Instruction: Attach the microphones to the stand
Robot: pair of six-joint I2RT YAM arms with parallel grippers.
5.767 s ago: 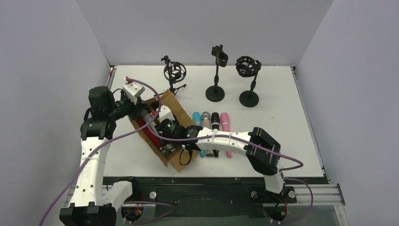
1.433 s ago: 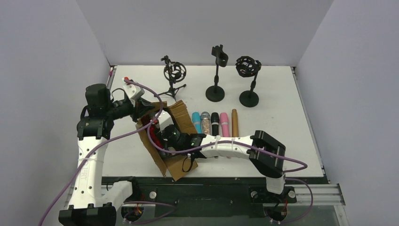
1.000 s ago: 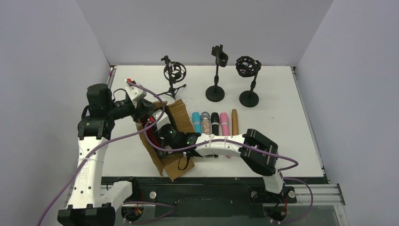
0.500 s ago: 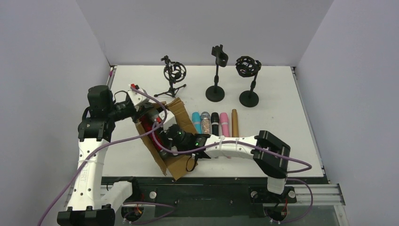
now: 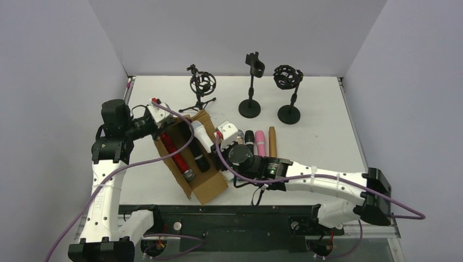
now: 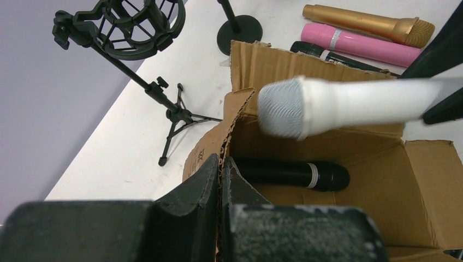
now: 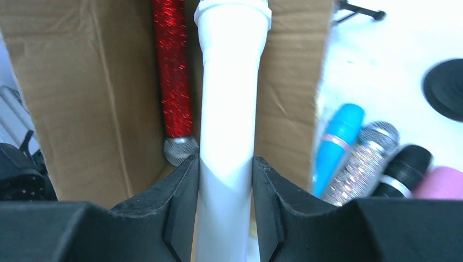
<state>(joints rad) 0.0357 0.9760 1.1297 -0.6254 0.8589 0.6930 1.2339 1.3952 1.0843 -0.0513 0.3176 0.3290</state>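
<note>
A white microphone (image 7: 226, 109) is clamped between my right gripper's (image 7: 225, 174) fingers and hangs over the open cardboard box (image 5: 210, 185); the same gripper (image 5: 214, 148) shows from above at the box's right wall. Inside the box lie a red glittery microphone (image 5: 173, 154) and a black one (image 5: 199, 161). My left gripper (image 6: 224, 166) is shut on the box's corner wall. A teal (image 7: 338, 139), a silver glitter (image 7: 363, 158), a black (image 5: 249, 136), a pink (image 5: 260, 141) and a golden microphone (image 5: 272, 142) lie in a row on the table. Three black stands (image 5: 203, 84) (image 5: 251, 82) (image 5: 288, 82) rise at the back.
The leftmost stand's tripod legs (image 6: 174, 117) sit just behind the box's open flap (image 6: 284, 60). The two round stand bases (image 5: 249, 108) (image 5: 288, 114) lie beyond the row of microphones. Grey walls close in the white table on three sides.
My right arm has risen and shifted slightly to the right, still at the box, with the white microphone in its jaws. The left gripper has kept its hold on the box, which has shifted slightly.
</note>
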